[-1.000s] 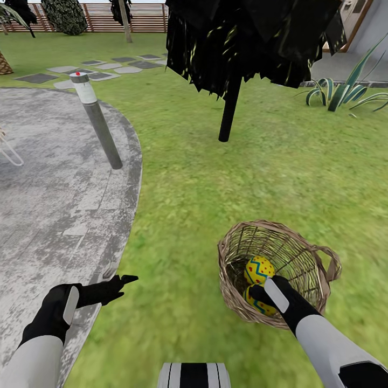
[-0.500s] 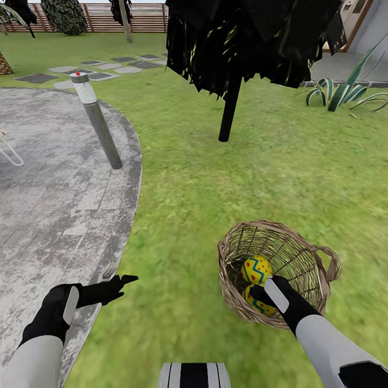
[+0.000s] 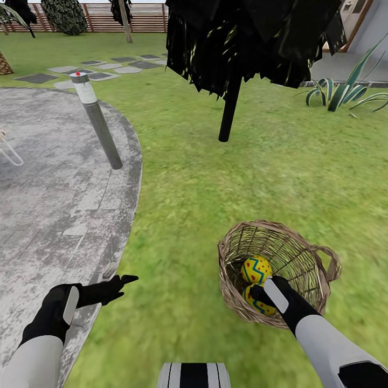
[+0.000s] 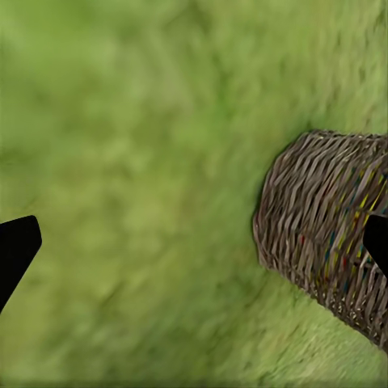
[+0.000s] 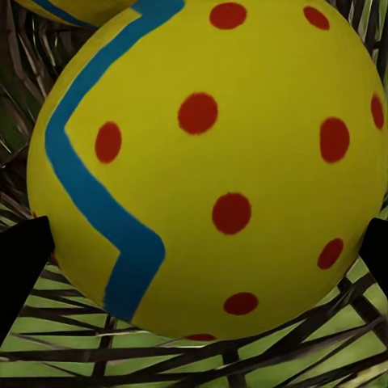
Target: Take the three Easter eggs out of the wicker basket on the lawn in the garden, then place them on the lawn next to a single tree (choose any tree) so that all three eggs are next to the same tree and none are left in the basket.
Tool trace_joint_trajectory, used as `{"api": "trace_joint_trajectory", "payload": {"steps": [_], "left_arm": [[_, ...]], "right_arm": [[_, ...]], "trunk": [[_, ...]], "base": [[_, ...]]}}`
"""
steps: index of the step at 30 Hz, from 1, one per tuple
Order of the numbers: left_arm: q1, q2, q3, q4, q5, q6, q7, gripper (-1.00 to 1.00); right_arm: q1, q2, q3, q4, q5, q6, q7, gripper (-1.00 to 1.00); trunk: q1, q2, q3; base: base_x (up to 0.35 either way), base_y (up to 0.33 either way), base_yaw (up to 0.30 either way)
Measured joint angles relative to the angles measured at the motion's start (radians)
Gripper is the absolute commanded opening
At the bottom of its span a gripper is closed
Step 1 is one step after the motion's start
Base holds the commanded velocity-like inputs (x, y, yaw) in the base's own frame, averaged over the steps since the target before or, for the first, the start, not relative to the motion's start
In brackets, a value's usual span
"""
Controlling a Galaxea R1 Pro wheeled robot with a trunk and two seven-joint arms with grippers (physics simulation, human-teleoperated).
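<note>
Head view: the wicker basket (image 3: 277, 269), a round, tapering bucket of tan-brown woven cane with a loop handle at its rim, stood on the lawn (image 3: 215, 188), a flat spread of mottled bright green grass. Two Easter eggs showed inside it, an upper egg (image 3: 256, 269) and a lower egg (image 3: 257, 305), both smooth, yellow, with blue zigzags and red dots. No writing or label could be read on anything. The right gripper (image 3: 262, 293) reached into the basket between the two eggs; right wrist view: its dark fingertips (image 5: 23, 259) stood wide apart on either side of one egg (image 5: 210, 162), whether touching it could not be told. The left gripper (image 3: 121, 284) hovered over the edge of the grey stone paving (image 3: 54, 178), its fingers spread and empty. Beyond stood a metal bollard (image 3: 97, 121) and a black-leaved tree (image 3: 230, 108) with a thin dark trunk.
</note>
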Motion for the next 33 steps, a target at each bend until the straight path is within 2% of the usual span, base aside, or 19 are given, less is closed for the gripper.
{"api": "trace_joint_trajectory", "payload": {"steps": [16, 18, 33], "left_arm": [[0.0, -0.001, 0.0, 0.0, 0.001, 0.001, 0.0, 1.0], [0.0, -0.001, 0.0, 0.0, 0.002, 0.001, 0.0, 1.0], [0.0, -0.001, 0.0, 0.0, 0.001, 0.002, 0.0, 1.0]], "right_arm": [[0.001, -0.001, -0.002, 0.001, -0.004, 0.004, 0.001, -1.0], [0.001, -0.001, -0.003, 0.001, -0.005, 0.004, 0.001, -1.0], [0.0, -0.001, -0.004, 0.001, -0.004, 0.007, 0.001, -1.0]], "trunk": [[-0.001, 0.001, 0.008], [-0.002, 0.001, 0.015], [-0.002, 0.001, 0.015]], "base": [[0.0, 0.0, 0.0], [0.0, 0.0, 0.0], [0.0, 0.0, 0.0]]}}
